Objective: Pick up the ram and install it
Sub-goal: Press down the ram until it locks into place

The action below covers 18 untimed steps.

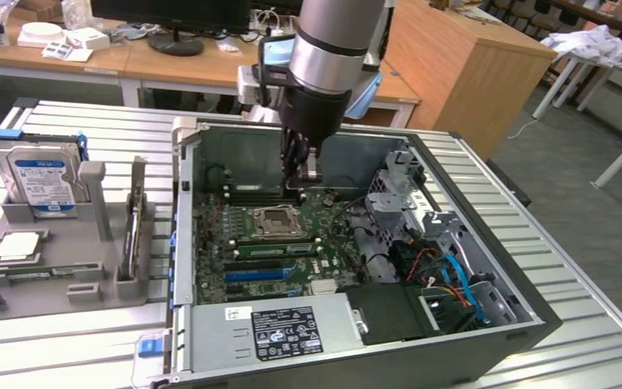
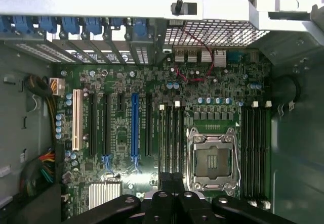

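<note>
My gripper hangs inside the open computer case, low over the motherboard just behind the CPU socket. In the wrist view the gripper is shut, its dark fingers pressed together over the near end of the black memory slots beside the CPU socket. No green stick shows between the fingers. The ram is in plain view in the grey parts tray; the gripper covers the slot ends below it. A second bank of memory slots lies on the socket's other side.
A grey parts tray on the exterior view's left holds an upright blue-labelled hard drive. Inside the case are the power supply, a drive cage and blue and orange cables. Expansion slots run alongside the memory slots.
</note>
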Tool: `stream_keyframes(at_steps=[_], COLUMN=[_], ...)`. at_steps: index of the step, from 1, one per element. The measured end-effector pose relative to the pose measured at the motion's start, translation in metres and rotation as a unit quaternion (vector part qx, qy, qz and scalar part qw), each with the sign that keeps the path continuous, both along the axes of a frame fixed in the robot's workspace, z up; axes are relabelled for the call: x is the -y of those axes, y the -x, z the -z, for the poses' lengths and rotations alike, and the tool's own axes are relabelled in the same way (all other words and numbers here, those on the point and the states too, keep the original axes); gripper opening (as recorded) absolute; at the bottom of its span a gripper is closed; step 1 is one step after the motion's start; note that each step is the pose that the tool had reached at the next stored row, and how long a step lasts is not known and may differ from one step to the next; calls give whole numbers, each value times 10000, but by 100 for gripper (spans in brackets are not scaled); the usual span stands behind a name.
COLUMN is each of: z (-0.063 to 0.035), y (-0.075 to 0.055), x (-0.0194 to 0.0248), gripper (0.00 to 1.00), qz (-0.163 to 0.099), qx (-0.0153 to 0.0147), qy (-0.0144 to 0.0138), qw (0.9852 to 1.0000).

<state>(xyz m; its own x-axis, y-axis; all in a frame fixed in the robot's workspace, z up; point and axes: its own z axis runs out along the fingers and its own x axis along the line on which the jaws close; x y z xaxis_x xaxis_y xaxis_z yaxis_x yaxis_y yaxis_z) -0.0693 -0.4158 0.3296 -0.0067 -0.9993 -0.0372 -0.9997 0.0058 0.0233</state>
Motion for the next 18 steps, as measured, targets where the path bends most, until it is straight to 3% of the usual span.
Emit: stream_keyframes(at_steps=[6, 18], z=[0, 0], y=[-73, -76], x=[1, 1], gripper=[11, 11], qz=[-1, 0], qx=[-2, -2], qy=[0, 0], qw=[10000, 10000])
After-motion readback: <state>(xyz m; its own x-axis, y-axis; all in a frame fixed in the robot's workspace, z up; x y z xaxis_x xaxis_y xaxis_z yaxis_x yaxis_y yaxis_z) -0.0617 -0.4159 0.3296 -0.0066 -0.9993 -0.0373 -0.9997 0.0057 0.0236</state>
